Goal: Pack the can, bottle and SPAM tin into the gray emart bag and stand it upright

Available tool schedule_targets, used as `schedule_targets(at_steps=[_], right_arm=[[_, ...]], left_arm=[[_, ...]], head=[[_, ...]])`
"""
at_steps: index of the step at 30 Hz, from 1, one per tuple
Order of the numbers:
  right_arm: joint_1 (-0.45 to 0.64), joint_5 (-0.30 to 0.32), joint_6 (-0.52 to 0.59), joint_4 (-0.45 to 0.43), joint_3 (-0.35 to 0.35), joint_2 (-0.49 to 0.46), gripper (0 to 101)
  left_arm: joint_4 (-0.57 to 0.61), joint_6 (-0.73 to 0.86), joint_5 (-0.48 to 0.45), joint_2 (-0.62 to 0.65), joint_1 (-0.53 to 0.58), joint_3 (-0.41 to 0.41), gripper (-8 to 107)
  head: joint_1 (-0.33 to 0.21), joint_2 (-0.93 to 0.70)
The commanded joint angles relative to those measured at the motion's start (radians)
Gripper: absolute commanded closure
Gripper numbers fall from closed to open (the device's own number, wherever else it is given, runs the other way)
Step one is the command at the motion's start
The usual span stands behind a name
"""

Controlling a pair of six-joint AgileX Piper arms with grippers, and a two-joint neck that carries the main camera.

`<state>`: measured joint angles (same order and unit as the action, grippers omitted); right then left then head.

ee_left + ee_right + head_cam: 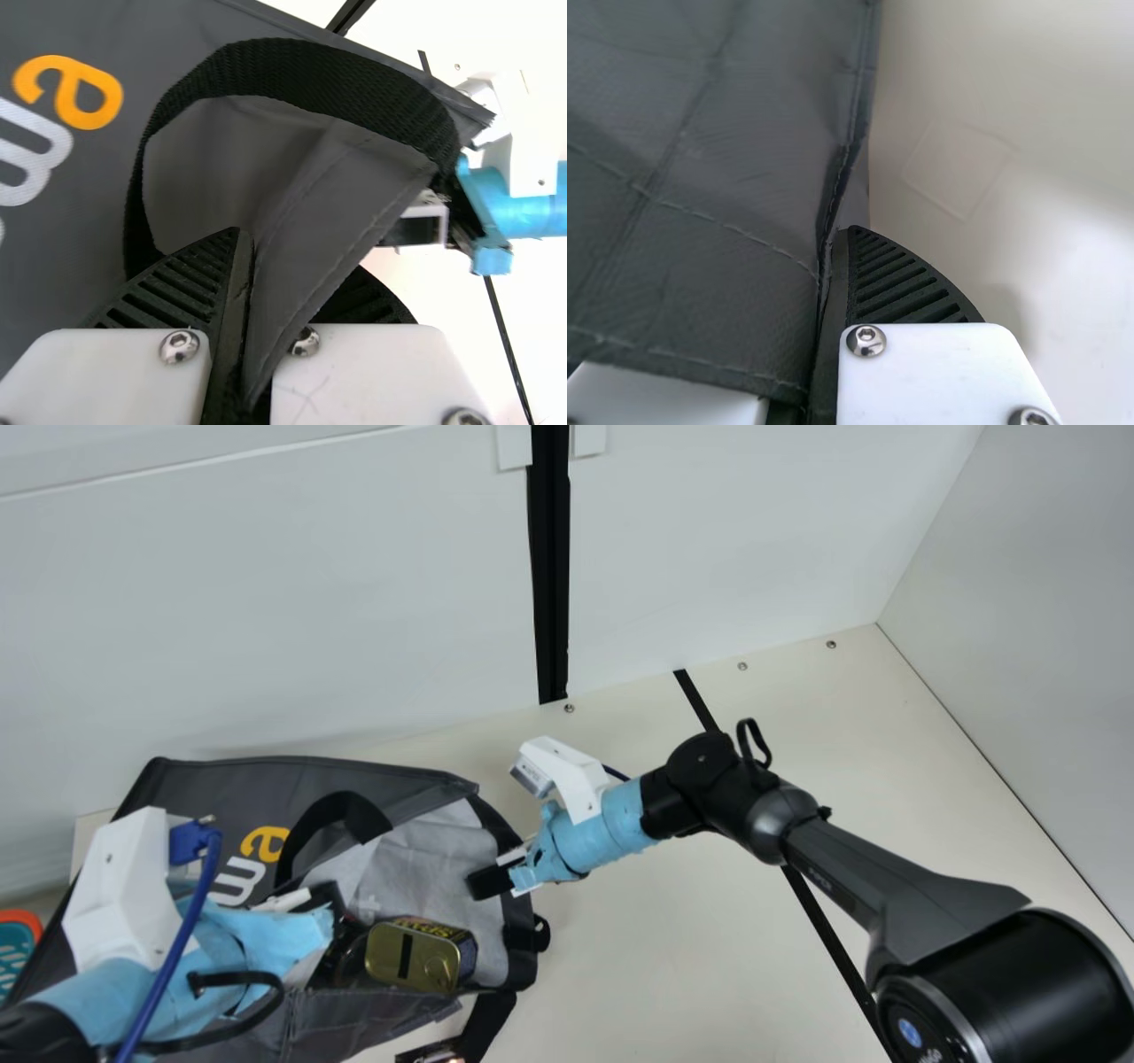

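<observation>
White panels (292,602) stand behind the cream counter (700,957), where the gray emart bag (301,775) takes up the main view's lower left. Its mouth gapes, with paler gray cloth spread inside and the letters on its dark panel running aslant.

The right arm (833,868) crosses from the main view's lower right, wrapped in light blue near its wrist. The left arm (213,957), wrapped likewise, reaches over the bag from the lower left.

At the bag's side, the right end effector (489,881) is clamped on the bag; the right wrist view has a seamed edge of dark cloth between its two fingers, one of them tucked behind the fabric. The left end effector (330,908) is also closed on the bag, and in the left wrist view a fold of its gray cloth runs down between the ribbed fingers (182,288). A black handle (310,84) arches over that fold.

The SPAM tin (415,957) sits in the bag's mouth, its gold end and ring pull facing the camera. Touching or just beside it is a dark rounded thing (351,958), perhaps the bottle or the can, though the shadow makes it hard to say.
</observation>
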<state>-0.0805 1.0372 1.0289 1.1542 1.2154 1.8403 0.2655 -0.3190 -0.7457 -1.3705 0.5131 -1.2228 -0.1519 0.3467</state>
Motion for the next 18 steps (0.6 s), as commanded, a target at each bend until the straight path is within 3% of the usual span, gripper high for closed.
schedule_targets(at_steps=[1, 9, 15, 18], right_arm=[[0.014, 0.02, 0.003, 0.004, -0.013, -0.02, 101], [0.084, 0.099, 0.007, 0.006, -0.063, -0.102, 101], [0.144, 0.174, -0.004, 0.009, -0.092, -0.16, 101], [0.146, 0.183, -0.009, 0.027, -0.116, -0.183, 101]], left_arm=[[0.0, 0.0, 0.0, 0.0, 0.0, 0.0, 107], [0.012, 0.02, 0.002, 0.019, -0.004, 0.016, 107], [0.0, 0.02, 0.011, 0.011, 0.014, -0.01, 107], [-0.013, 0.015, 0.014, 0.008, 0.027, -0.029, 107]], head=[[-0.023, 0.002], [-0.023, 0.002], [-0.023, 0.002], [-0.023, 0.002]])
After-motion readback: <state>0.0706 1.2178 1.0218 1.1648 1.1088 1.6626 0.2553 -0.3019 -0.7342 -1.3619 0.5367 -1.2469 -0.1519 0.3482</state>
